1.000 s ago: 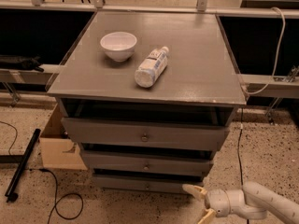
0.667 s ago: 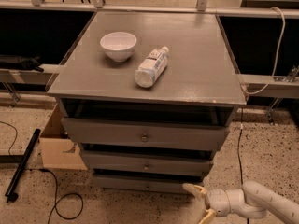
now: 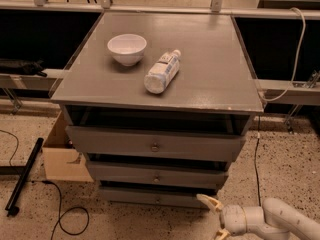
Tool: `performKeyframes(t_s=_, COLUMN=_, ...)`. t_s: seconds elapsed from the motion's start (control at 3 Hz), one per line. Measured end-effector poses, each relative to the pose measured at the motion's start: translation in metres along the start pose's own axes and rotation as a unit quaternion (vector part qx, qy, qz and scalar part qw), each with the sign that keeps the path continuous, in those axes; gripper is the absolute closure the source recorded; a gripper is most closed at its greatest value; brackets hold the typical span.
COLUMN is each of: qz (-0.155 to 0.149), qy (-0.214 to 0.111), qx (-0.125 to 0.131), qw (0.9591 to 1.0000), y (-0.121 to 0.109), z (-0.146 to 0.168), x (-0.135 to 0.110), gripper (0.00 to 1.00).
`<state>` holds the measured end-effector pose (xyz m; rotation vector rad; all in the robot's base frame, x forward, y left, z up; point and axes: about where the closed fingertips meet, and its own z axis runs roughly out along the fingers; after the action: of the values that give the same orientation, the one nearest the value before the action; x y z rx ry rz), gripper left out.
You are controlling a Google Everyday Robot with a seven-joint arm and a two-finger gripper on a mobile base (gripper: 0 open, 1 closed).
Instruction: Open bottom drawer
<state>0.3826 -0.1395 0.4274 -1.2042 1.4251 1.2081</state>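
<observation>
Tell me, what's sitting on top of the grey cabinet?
A white bowl and a plastic bottle lying on its side rest on the cabinet top. The drawers' insides are hidden. The gripper hangs open, low beside the bottom drawer.

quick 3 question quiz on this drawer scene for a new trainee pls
1. True or false: the gripper is clamped on the knob of the bottom drawer.
2. What lies on its side on the cabinet top? A bottle B mug C sponge
3. Fill in: in the camera view, the white bowl stands to the ___ of the bottle.

Key: 1 false, the gripper is open, low by the drawer's right end, off the knob. 2 A. 3 left.
</observation>
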Motion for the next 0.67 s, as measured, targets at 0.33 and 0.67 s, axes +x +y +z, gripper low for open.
performKeyframes(t_s=0.33, qz=0.000, qy=0.000, qx=0.000, qw=1.0000, y=0.0001, z=0.0001, x=0.0001, gripper=0.00)
performKeyframes(t_s=0.67, qz=0.000, qy=-0.006, qx=0.006, qw=1.0000, y=0.0036, z=0.0050, x=0.0040, gripper=0.00)
